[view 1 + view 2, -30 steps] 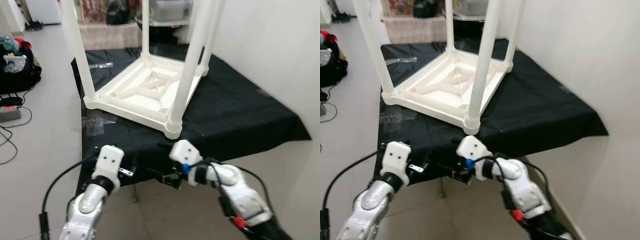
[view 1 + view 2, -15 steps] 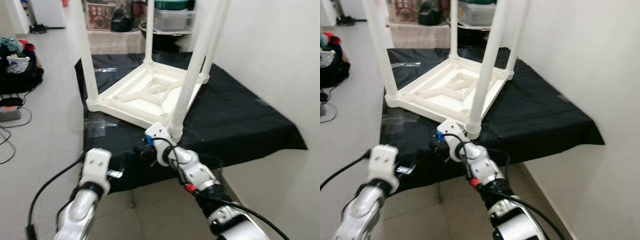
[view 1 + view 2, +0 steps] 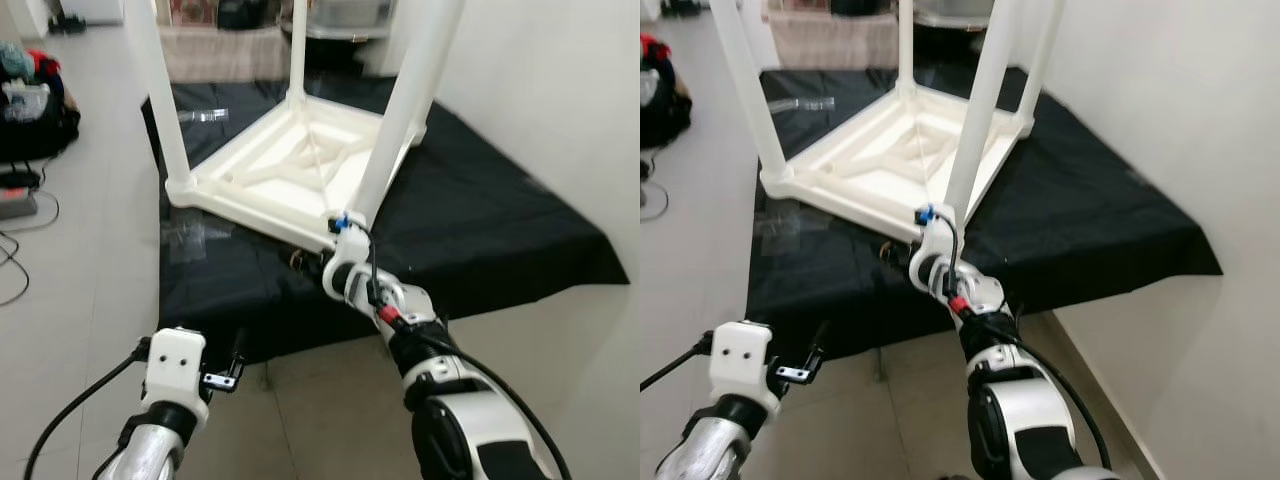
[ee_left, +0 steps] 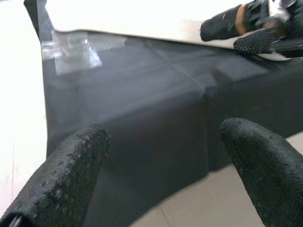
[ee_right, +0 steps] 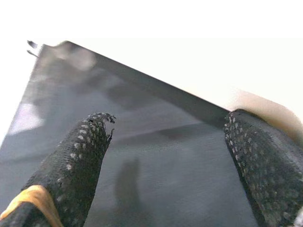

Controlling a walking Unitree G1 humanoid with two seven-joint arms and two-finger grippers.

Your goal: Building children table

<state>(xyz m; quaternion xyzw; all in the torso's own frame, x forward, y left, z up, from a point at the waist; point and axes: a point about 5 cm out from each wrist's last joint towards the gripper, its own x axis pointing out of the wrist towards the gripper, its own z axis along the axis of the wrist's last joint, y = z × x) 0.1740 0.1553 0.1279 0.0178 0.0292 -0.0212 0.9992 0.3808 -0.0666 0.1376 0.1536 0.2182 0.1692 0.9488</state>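
A white children's table [image 3: 290, 175] lies upside down on a black cloth [image 3: 480, 220], its legs pointing up. The nearest leg [image 3: 400, 120] rises from the near corner. My right gripper [image 3: 303, 262] reaches forward over the cloth, just left of that corner. It is open with nothing between its fingers [image 5: 75, 161], and the table's pale edge sits just beyond them. My left gripper [image 3: 232, 362] hangs low in front of the cloth's front edge. It is open and empty, with its fingers [image 4: 71, 165] pointing toward the draped cloth.
A patch of clear tape lies on the cloth by the table's left corner, and another [image 3: 200, 115] farther back. A white wall [image 3: 560, 100] stands close on the right. Bags and cables [image 3: 30, 110] litter the floor at left. Storage boxes [image 3: 220, 40] stand behind.
My right arm has stretched forward from below the cloth's front edge up to the table's near corner. My left gripper has sunk lower and nearer. The camera has shifted.
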